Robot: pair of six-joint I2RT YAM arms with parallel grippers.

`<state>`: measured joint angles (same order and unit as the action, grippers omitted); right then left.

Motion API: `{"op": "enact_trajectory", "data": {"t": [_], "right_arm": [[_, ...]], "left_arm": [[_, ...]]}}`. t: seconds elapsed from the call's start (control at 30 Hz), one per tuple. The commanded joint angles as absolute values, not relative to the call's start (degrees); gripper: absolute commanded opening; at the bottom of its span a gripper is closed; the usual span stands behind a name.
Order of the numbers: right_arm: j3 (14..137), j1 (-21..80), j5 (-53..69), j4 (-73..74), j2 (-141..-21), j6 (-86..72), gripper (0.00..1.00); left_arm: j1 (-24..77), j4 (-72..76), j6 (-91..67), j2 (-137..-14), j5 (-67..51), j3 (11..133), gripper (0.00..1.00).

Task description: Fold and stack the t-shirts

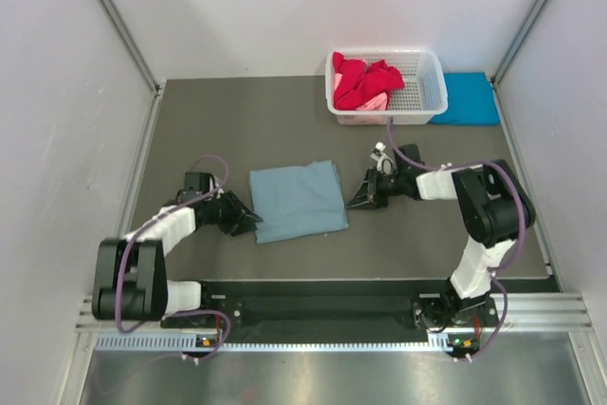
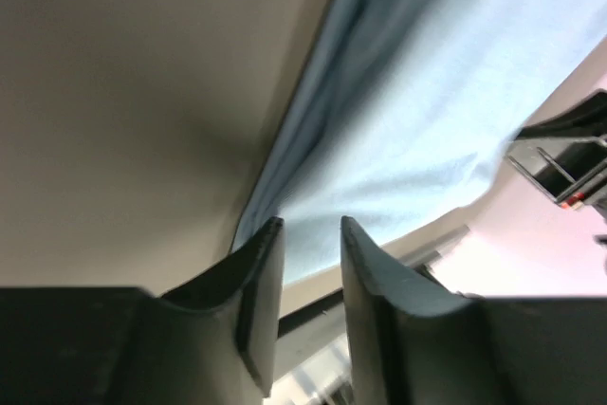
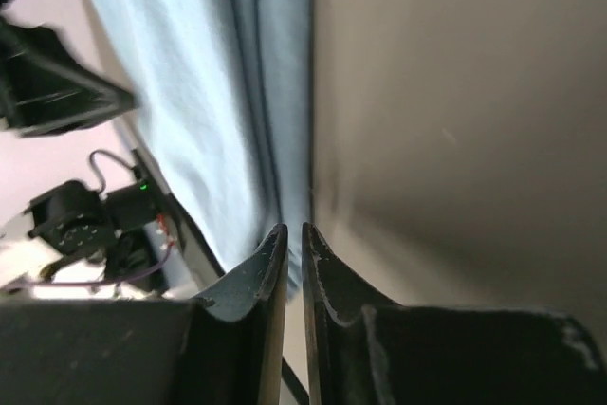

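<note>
Looking at the worktop (image 1: 237, 120) first, the biggest thing on it is the grey-blue t-shirt (image 1: 298, 200). It lies flat in the middle as a rough rectangle, between the two arms. The white basket (image 1: 422, 92) sits at the far right with the red and pink shirts (image 1: 363, 82) bunched inside. The turquoise shirt (image 1: 467, 99) lies flat just to the right of it.

The left gripper (image 2: 311, 225) is spread a bit, with nothing between its fingers, right at the shirt's near-left corner. The right gripper (image 3: 294, 230) is almost pressed together, just a thin slit. I see no cloth in it, and its tips are at the shirt's right edge.

Handling-wise I'd guess the shirt is light, limp and a little grippy on that mat. Pinch only the top layer and the fold will probably peel open. I'd take it at a folded edge, through all layers, on both sides at once.

Hard to tell: how many layers there are, where the sleeves went, how many shirts are in the basket, and whether either gripper actually touches the cloth. Both wrist views are blurry.
</note>
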<state>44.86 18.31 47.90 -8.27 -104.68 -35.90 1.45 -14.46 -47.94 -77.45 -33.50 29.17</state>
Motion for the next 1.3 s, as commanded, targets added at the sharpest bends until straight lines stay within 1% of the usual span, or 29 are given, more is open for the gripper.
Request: {"op": "enact_trajectory", "data": {"t": [0.0,0.03,0.07,0.1,0.13,0.17,0.2,0.23,0.27,0.33,0.37,0.43,0.47,0.53,0.6,0.63,0.67,0.7,0.77,0.87,0.93,0.97,1.0,1.13,1.2,1.27], "right_arm": [[46.22,16.35,42.46,4.69,-96.18,-25.85,0.12],[46.84,16.26,41.58,6.49,-94.93,-23.93,0.17],[47.89,16.26,40.09,7.98,-93.88,-23.3,0.19],[48.42,16.09,39.38,9.3,-92.13,-22.86,0.22],[49.21,15.91,38.59,10.71,-91.67,-22.85,0.25],[49.65,15.73,38.15,11.33,-91.32,-23.03,0.27],[50.09,15.38,37.71,11.77,-91.14,-23.55,0.32],[50.62,15.12,37.27,13.0,-91.23,-23.82,0.34],[51.84,14.94,36.92,13.79,-91.4,-23.91,0.36],[52.9,13.98,36.48,15.81,-91.85,-23.82,0.39],[53.52,13.71,36.04,16.52,-91.76,-23.91,0.4],[53.7,11.79,34.81,18.19,-90.8,-24.26,0.42],[53.44,11.08,33.59,19.59,-90.18,-24.34,0.43],[53.0,8.53,32.17,21.0,-88.16,-24.43,0.45],[52.03,6.43,30.68,22.67,-85.71,-23.39,0.47],[51.6,6.16,30.41,23.02,-85.0,-23.03,0.48],[50.72,6.07,30.41,23.29,-84.12,-22.77,0.48],[50.1,6.06,30.58,23.64,-82.89,-22.33,0.48],[47.74,6.06,31.29,22.86,-80.96,-22.06,0.49],[44.14,6.06,32.69,20.92,-79.11,-22.15,0.5],[42.72,5.98,33.13,19.87,-77.44,-22.06,0.51],[41.58,5.98,33.4,19.69,-77.0,-22.06,0.51],[41.14,5.98,33.4,19.51,-76.21,-21.71,0.51],[40.08,6.06,32.87,19.16,-75.06,-21.27,0.52],[39.99,6.06,32.96,19.25,-74.71,-21.27,0.52],[39.99,5.98,32.52,19.25,-74.36,-21.18,0.52]], "left_arm": [[2.36,-24.42,-43.86,-67.52,-23.12,32.85,0.38],[3.16,-24.78,-43.51,-65.85,-22.42,34.0,0.41],[4.3,-24.61,-43.16,-63.65,-21.72,35.14,0.48],[7.7,-23.74,-43.07,-63.28,-20.75,37.51,0.51],[12.17,-23.03,-42.81,-63.89,-19.44,39.88,0.56],[14.65,-22.51,-42.63,-64.85,-19.42,39.9,0.57],[17.11,-22.15,-42.45,-66.17,-17.25,42.6,0.61],[19.84,-22.24,-42.28,-67.75,-15.75,44.11,0.63],[25.34,-22.5,-41.84,-70.9,-14.17,47.51,0.64],[30.91,-23.72,-40.7,-74.16,-7.69,51.22,0.65],[36.07,-24.25,-40.26,-77.49,-5.3,55.24,0.66],[40.15,-26.96,-38.94,-81.37,-0.56,59.39,0.67],[42.86,-28.11,-38.85,-85.48,1.3,63.5,0.67],[44.55,-30.23,-38.67,-89.63,3.68,67.39,0.69],[46.4,-33.65,-39.02,-95.87,6.14,73.89,0.69],[46.75,-34.88,-39.2,-98.06,6.94,76.27,0.69],[47.8,-36.89,-39.46,-102.26,8.51,81.16,0.68],[48.68,-40.57,-39.46,-103.96,9.74,83.39,0.69],[52.36,-42.88,-37.36,-106.96,13.42,86.64,0.7],[57.46,-41.32,-31.4,-105.91,16.6,83.96,0.82],[59.93,-40.17,-26.84,-103.9,20.02,81.84,0.85],[62.81,-40.17,-25.59,-103.19,22.3,79.91,0.86],[64.32,-40.25,-24.53,-102.4,27.81,79.02,0.87],[70.21,-38.42,-21.19,-99.41,35.5,74.28,0.87],[72.24,-38.93,-21.27,-100.45,37.78,72.69,0.87],[74.7,-39.2,-20.66,-103.09,42.44,72.34,0.87]]}}
